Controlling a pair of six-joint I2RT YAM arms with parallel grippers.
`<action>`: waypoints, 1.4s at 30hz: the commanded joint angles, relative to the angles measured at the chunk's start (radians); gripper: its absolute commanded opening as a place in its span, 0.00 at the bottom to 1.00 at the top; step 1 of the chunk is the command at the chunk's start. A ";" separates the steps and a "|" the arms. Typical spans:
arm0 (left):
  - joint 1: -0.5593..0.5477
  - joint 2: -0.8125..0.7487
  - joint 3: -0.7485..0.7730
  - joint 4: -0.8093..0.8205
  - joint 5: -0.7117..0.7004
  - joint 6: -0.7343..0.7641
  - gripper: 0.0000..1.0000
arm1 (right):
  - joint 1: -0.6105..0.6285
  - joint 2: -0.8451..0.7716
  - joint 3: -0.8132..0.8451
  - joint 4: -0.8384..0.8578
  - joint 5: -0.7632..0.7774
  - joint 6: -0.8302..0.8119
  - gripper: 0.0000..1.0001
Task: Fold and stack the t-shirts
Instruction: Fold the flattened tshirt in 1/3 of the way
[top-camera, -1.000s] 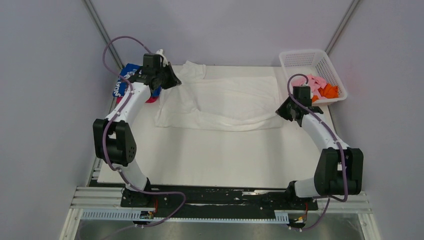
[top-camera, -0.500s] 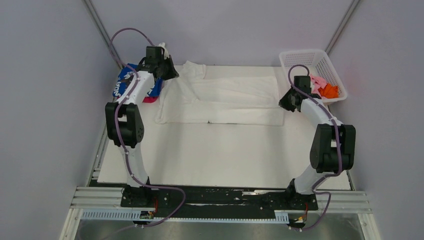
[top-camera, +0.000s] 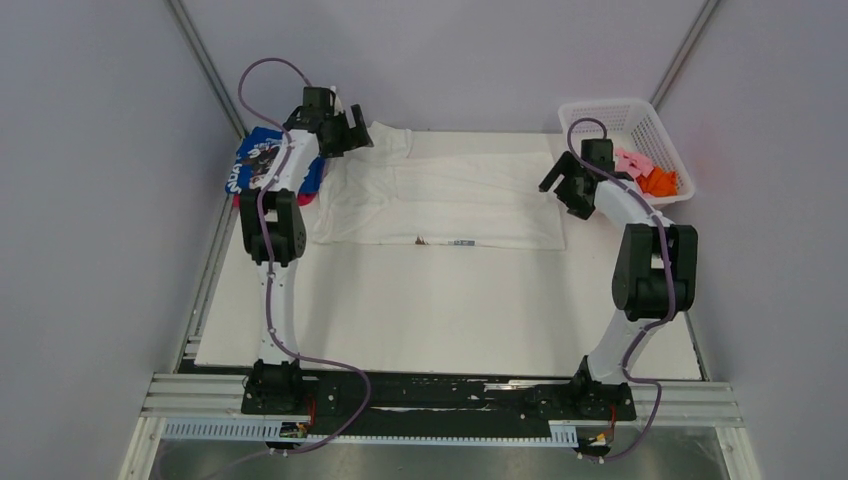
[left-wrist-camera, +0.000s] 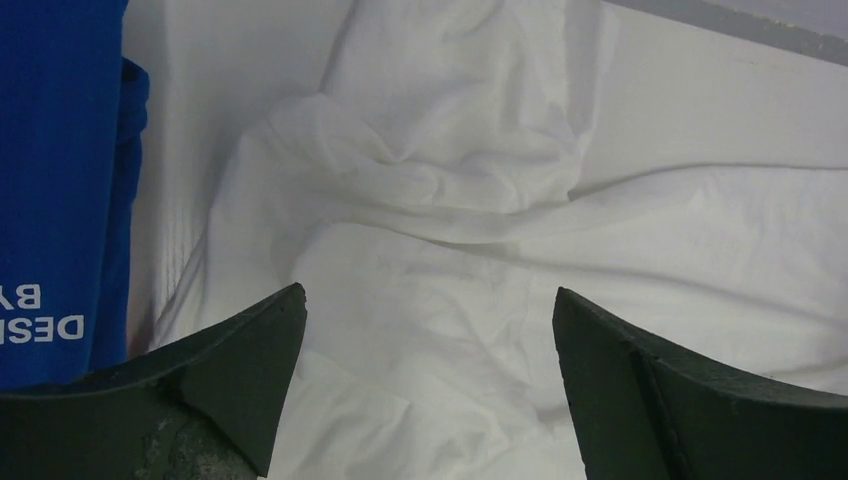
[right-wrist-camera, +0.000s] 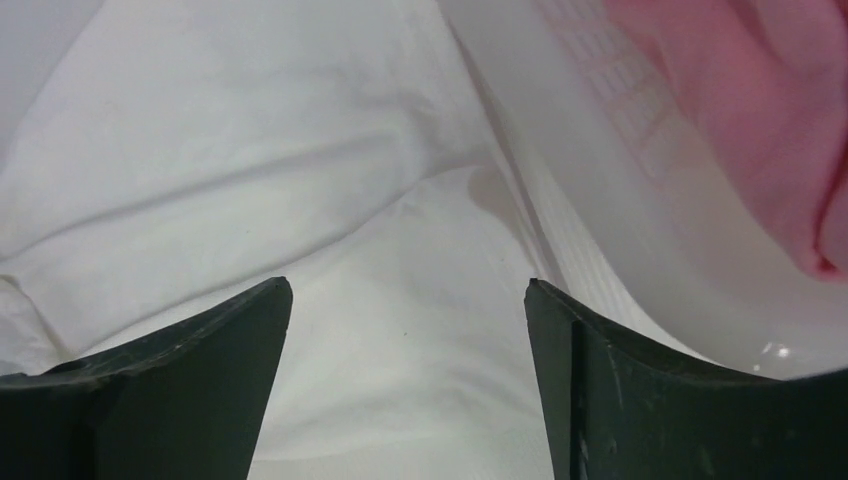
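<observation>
The white t-shirt (top-camera: 450, 200) has folded back, lying beneath the left tool (left-wrist-camera: 427, 302) and right tool (right-wrist-camera: 407, 290), both spread wide.

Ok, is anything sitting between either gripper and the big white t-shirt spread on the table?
Nothing visible. The open left gripper and open right gripper both hang directly over the white t-shirt. The blue lettered t-shirt and white plastic lattice basket lie off to the sides.

Pale grey walls (top-camera: 450, 60) stand behind the left gripper (top-camera: 352, 135) and the right gripper (top-camera: 562, 188), with slanted metal struts (top-camera: 205, 65) rising outboard of each. Under both lies a white table (top-camera: 450, 310), softly and evenly lit.
</observation>
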 joint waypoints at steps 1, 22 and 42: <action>-0.003 -0.155 -0.023 0.007 0.048 -0.014 1.00 | 0.051 -0.090 -0.009 0.032 -0.101 -0.076 0.93; -0.078 -0.439 -0.866 0.151 -0.139 -0.127 1.00 | 0.218 -0.008 -0.237 0.100 -0.053 -0.122 1.00; -0.182 -1.037 -1.563 0.062 -0.160 -0.343 1.00 | 0.235 -0.431 -0.713 -0.194 -0.195 0.079 1.00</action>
